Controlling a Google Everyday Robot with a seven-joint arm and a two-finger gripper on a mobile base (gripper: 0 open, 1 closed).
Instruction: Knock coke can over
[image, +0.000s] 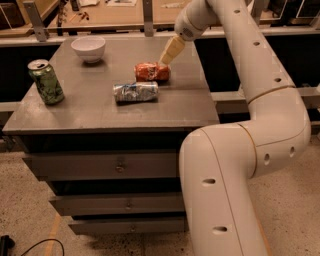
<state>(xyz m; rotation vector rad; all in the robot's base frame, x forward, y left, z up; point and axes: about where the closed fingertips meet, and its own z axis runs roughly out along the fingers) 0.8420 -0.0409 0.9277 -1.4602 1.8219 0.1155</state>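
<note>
Scanning tabletop: green can (46, 81) upright far left, clear of arm; white bowl (88, 48) behind; silver-and-blue can (135, 92) lying centre; coke can (151, 72) on side just behind it, task apparently done; gripper (171, 50) at its right end, wide open, empty: no grasp.

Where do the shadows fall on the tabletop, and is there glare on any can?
Camera view: light comes from overhead, so short soft shadows hug the toppled coke can, the silver can and the white bowl; the silver can and the top of the green can catch bright highlights; the gripper, just above the coke can's right end, is evenly lit.
</note>
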